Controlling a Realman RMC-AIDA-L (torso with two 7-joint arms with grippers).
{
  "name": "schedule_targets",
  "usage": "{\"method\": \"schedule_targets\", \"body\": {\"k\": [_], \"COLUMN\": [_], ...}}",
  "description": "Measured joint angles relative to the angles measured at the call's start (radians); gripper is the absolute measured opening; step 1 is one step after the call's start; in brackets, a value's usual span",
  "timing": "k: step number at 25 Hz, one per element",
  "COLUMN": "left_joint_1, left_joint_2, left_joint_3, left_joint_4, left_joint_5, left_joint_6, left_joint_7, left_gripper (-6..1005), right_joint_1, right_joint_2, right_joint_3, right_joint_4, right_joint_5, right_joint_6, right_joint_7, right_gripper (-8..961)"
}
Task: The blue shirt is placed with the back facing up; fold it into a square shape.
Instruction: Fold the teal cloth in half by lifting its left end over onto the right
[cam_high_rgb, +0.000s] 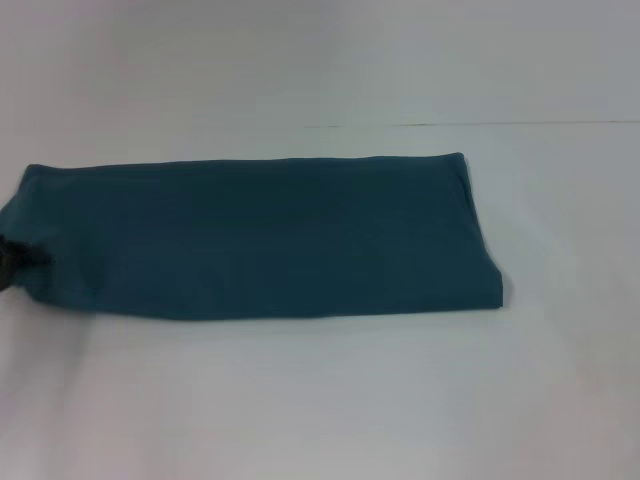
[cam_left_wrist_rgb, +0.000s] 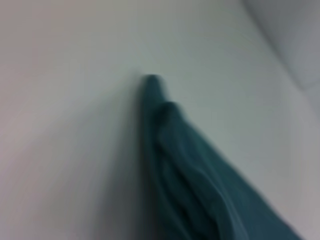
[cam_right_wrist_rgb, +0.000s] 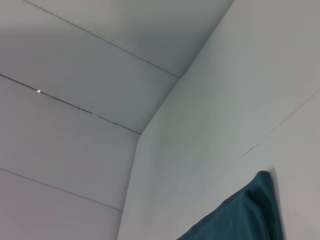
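Note:
The blue shirt (cam_high_rgb: 260, 238) lies on the white table, folded into a long strip that runs from left to right. A dark bit of my left gripper (cam_high_rgb: 8, 263) shows at the picture's left edge, at the shirt's left end. The left wrist view shows the shirt (cam_left_wrist_rgb: 200, 185) from close by, with bunched folds running to a point. The right wrist view shows only one corner of the shirt (cam_right_wrist_rgb: 245, 215). My right gripper is out of view.
The white table (cam_high_rgb: 320, 400) reaches all round the shirt. A thin seam (cam_high_rgb: 450, 124) runs across the far side behind the shirt. White wall panels (cam_right_wrist_rgb: 75, 100) fill most of the right wrist view.

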Motion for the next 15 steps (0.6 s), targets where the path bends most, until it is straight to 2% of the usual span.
{"method": "schedule_targets", "body": {"k": [6,8,11,15], "left_joint_1": [-0.044,-0.079,-0.118,-0.194], "left_joint_2": [-0.002,-0.006,-0.011,-0.022], "left_joint_3": [0.006,0.007,0.017,0.09], "left_joint_4": [0.051,0.082,0.102,0.109], "left_joint_5": [-0.115,-0.126,-0.132,-0.135], "left_joint_6": [0.163,0.219,0.255,0.269], "left_joint_7": [0.038,0.033,0.029,0.015], "left_gripper": [61,61,61,60], "right_joint_1": [0.006,0.008,0.01,0.012], "right_joint_2": [-0.002,-0.003,0.0,0.005], "right_joint_3": [-0.001,-0.007,-0.013,-0.014], "right_joint_4": [0.005,0.005,0.006,0.006], "right_joint_5": [-0.001,-0.001,-0.001,-0.001], "right_joint_6": [0.008,0.023,0.04,0.042], "right_joint_7": [-0.005,-0.007,-0.008,-0.009], "right_gripper": [794,794,794,794]}}
